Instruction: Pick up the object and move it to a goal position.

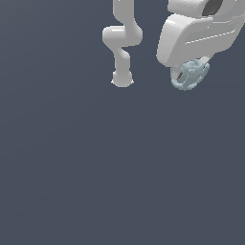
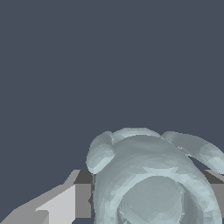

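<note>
The object [image 1: 190, 75] is a small pale blue-grey lumpy thing with swirled ridges, hanging under my white gripper [image 1: 190, 72] near the exterior view's upper right. It is lifted above the dark floor. In the wrist view the object [image 2: 153, 179] fills the space between my two grey fingers [image 2: 82, 194], which press on it from both sides. My gripper [image 2: 151, 197] is shut on it. The fingertips themselves are mostly hidden behind the object.
The arm's white base and lower links [image 1: 122, 43] stand at the top centre of the exterior view. A plain dark grey-blue floor [image 1: 95, 167] spreads under everything. No goal marker shows.
</note>
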`<state>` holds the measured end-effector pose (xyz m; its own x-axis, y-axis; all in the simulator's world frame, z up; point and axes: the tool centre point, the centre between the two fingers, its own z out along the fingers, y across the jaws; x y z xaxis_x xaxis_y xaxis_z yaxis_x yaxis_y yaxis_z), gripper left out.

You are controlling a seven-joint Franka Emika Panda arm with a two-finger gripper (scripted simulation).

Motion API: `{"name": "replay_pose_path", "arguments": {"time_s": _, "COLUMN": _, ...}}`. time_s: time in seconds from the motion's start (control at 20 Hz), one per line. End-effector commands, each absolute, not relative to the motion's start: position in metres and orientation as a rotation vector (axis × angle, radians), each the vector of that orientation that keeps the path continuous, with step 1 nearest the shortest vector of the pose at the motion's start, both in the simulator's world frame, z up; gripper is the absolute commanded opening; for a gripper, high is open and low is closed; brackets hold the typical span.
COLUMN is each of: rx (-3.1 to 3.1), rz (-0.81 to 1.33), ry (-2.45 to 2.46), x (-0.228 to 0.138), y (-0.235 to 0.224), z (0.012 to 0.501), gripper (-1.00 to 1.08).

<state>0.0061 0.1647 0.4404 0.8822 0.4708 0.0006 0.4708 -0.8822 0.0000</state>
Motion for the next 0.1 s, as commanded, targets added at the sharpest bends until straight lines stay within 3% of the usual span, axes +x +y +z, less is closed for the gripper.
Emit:
{"name": "replay_pose_path", "arguments": {"time_s": 0.0, "rx": -3.048, "rz": 0.000, "ry": -0.762, "x": 0.0066, "y": 0.1652, "z": 0.4423, "gripper": -1.00}}
{"name": "replay_pose_path", "arguments": {"time_s": 0.05, "rx": -3.048, "rz": 0.000, "ry": -0.762, "x": 0.0067, "y": 0.1652, "z": 0.4424, "gripper": -1.00}}
